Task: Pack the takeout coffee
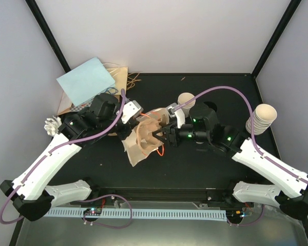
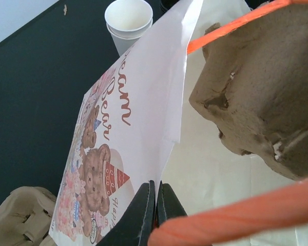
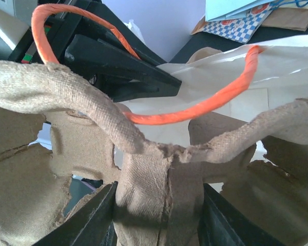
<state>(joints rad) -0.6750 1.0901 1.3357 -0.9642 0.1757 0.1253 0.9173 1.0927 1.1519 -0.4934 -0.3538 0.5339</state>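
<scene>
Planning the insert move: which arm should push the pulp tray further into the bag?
Right. The right arm grips the pulp tray by its centre rib, at the mouth of the bag. The left arm has its jaws shut on the bag's edge, holding it open; probably best left there.

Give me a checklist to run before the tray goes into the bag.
1. Left gripper pinching the paper bag wall: ok, jaws shut on it.
2. Right gripper gripping the pulp tray by its centre post: ok.
3. Bag mouth open toward the tray: ok.
4. Orange handle clear of the tray: not ok, it arcs across it.
5. Cups loaded in the tray: not ok; none seen in it. An open paper cup and a cup stack stand on the table.
</scene>
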